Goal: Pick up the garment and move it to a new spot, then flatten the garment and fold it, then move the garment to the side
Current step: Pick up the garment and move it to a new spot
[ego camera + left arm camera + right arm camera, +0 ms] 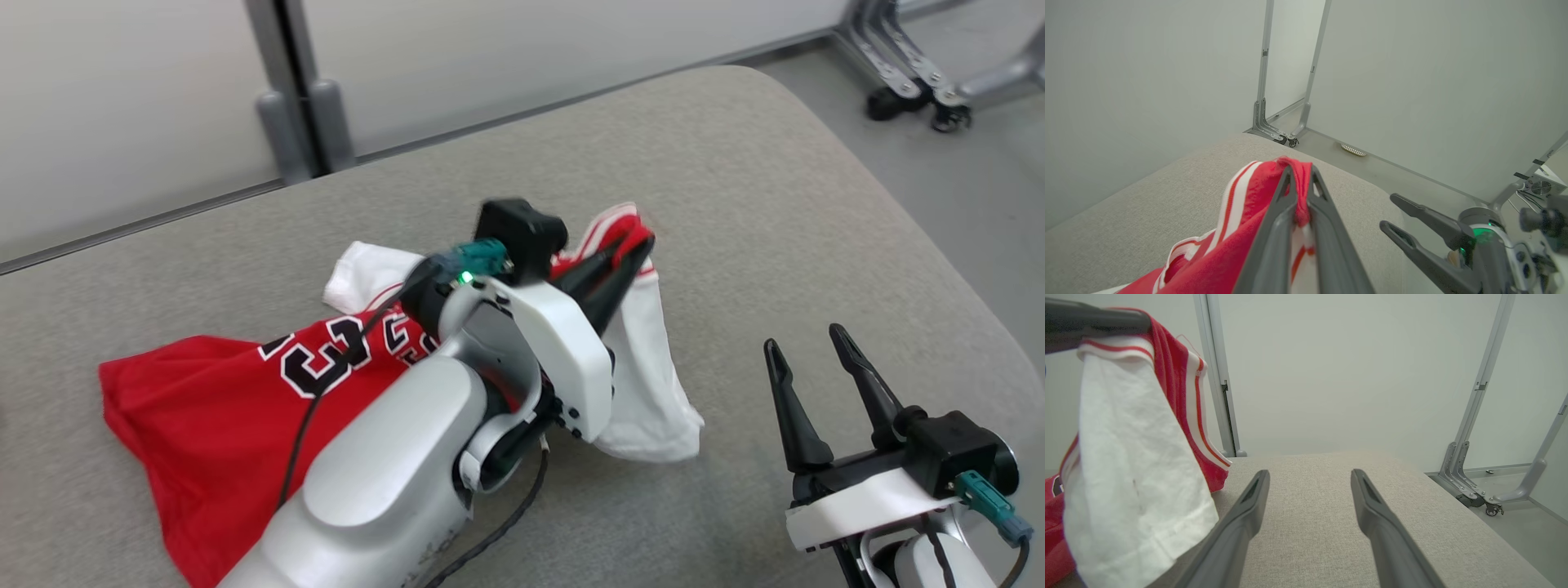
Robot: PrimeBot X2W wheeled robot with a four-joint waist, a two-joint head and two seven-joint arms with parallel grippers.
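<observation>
Above cushion [735, 204], left jaws pinch garment [212, 408] (red).

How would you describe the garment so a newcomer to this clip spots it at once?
Look at the wide grey cushion; left of its middle lies the garment, a red jersey with black-and-white numerals and white parts. Its red-and-white striped edge is raised, pinched in the left gripper, while the right gripper beside it is open and empty.

Lab-like test bay: bare partition panels [531, 57], wheeled metal frames [898, 77].
</observation>
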